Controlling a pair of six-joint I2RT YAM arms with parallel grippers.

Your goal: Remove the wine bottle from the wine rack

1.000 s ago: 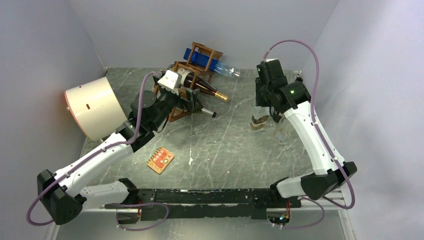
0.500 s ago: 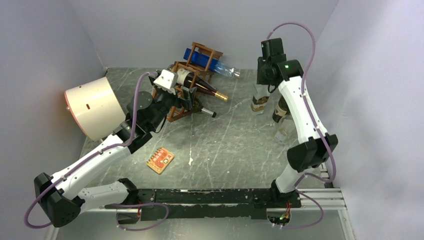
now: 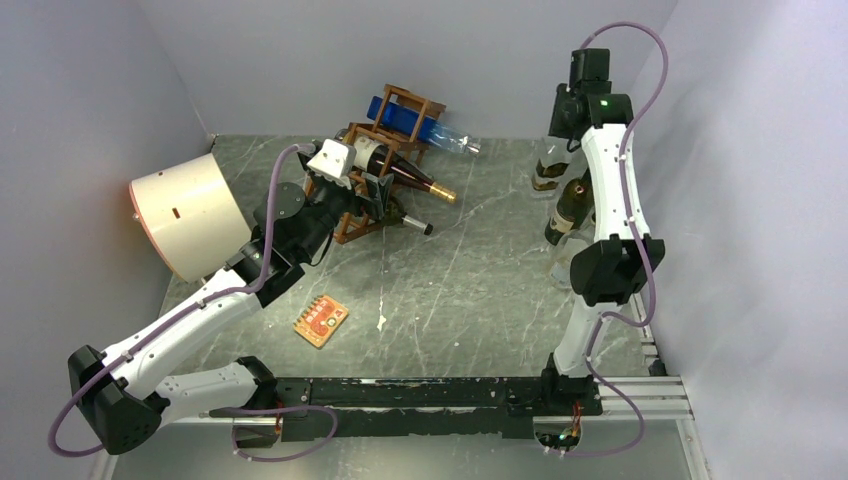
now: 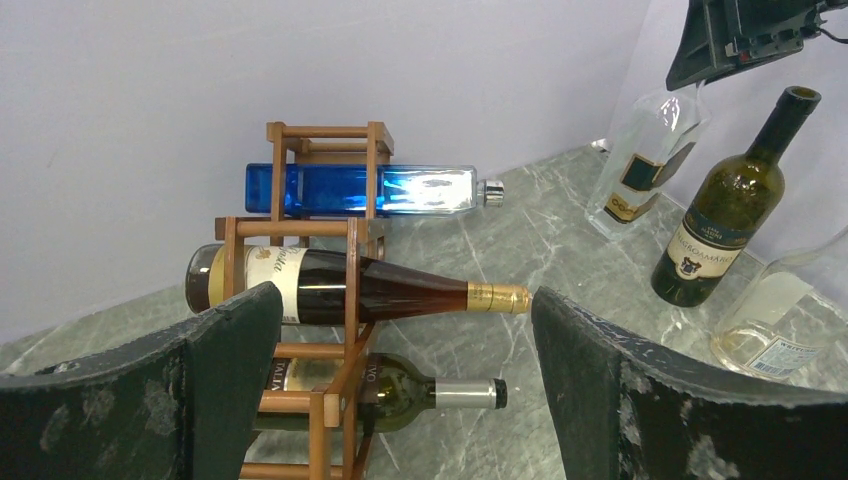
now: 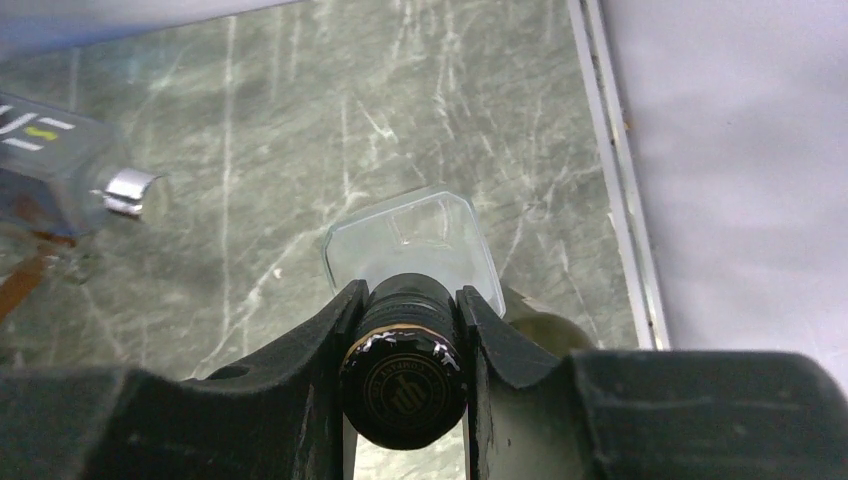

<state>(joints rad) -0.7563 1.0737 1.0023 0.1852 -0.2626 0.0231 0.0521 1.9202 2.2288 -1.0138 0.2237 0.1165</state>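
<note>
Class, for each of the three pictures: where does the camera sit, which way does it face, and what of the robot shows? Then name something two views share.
Top view: high behind the arm bases, facing down onto the table; both arms show.
Left wrist: on the left arm, facing the wine rack side-on; the open left gripper frames it.
Right wrist: on the right arm, facing down at the clear bottle, its cap pinched in the right gripper.
Shared: both wrist views show the clear bottle.

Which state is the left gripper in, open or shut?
Open: the left gripper has its fingers spread wide, empty, facing the wine rack.
</note>
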